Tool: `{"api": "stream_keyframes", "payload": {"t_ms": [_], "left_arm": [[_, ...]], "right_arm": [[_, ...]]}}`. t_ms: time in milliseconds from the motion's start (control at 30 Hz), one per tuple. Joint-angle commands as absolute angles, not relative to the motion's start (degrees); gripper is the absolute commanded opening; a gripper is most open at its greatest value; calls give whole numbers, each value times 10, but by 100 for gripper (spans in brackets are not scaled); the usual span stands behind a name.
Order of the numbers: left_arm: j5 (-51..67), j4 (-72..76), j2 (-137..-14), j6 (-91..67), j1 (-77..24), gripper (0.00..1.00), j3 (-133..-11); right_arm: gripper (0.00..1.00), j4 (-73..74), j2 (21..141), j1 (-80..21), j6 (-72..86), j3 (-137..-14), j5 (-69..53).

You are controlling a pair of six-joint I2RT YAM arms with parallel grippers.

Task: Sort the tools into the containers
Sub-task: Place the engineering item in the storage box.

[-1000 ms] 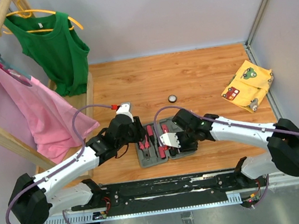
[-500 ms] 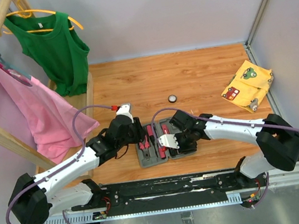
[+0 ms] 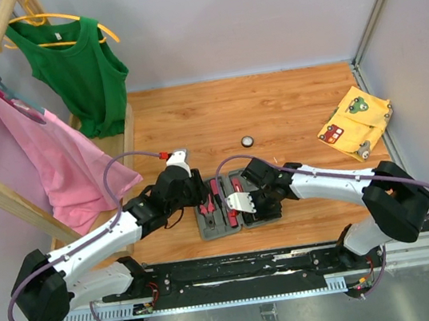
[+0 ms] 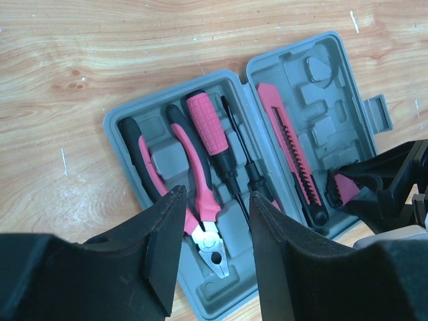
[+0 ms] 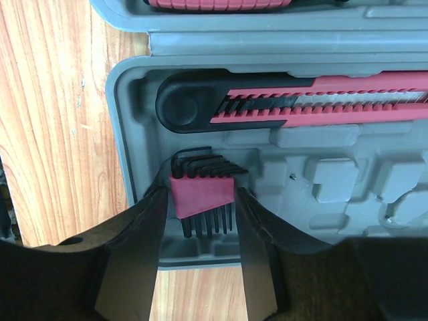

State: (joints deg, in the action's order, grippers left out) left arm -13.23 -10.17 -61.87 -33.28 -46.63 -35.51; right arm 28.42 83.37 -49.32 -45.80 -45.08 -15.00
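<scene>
the grey case lies open flat on the wooden table, near the front edge between the two arms. in its left half sit the pliers with pink and black handles, a thick screwdriver with a ribbed pink grip, and a slim screwdriver just beside it. in the right half, next to the hinge, lies the cutter, pink with a black end.

the left gripper hangs over the left half with its jaws spread apart and nothing between them; the nose of the pliers shows in the gap below.

the right gripper is down at the near corner of the right half. a bundle of black hex keys in a pink holder sits in the corner pocket there, just beside the black end of the cutter. the two fingers stand one on each side of the holder, very close to its edges. from the wrist view it looks as if they may just touch it, but i cannot tell whether they are pinching it or have let go.

the round black and white disc lies on the bare wood behind the case, well apart from both grippers. a yellow patterned cloth lies at the right side of the table.
</scene>
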Motion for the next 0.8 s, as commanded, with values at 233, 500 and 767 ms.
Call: {"api": "stream_keyframes", "payload": {"t_ms": [233, 500, 767], "left_arm": [[-145, -98, -608, -324, -464, 47, -354], [-142, -92, -622, -323, -464, 47, -363], [-149, -92, -623, -323, -464, 47, -366]], "right_arm": [[50, 285, 828, -500, -455, -464, -145], [50, 296, 752, -499, -445, -471, -149], [51, 212, 660, -499, -342, -436, -84]]}}
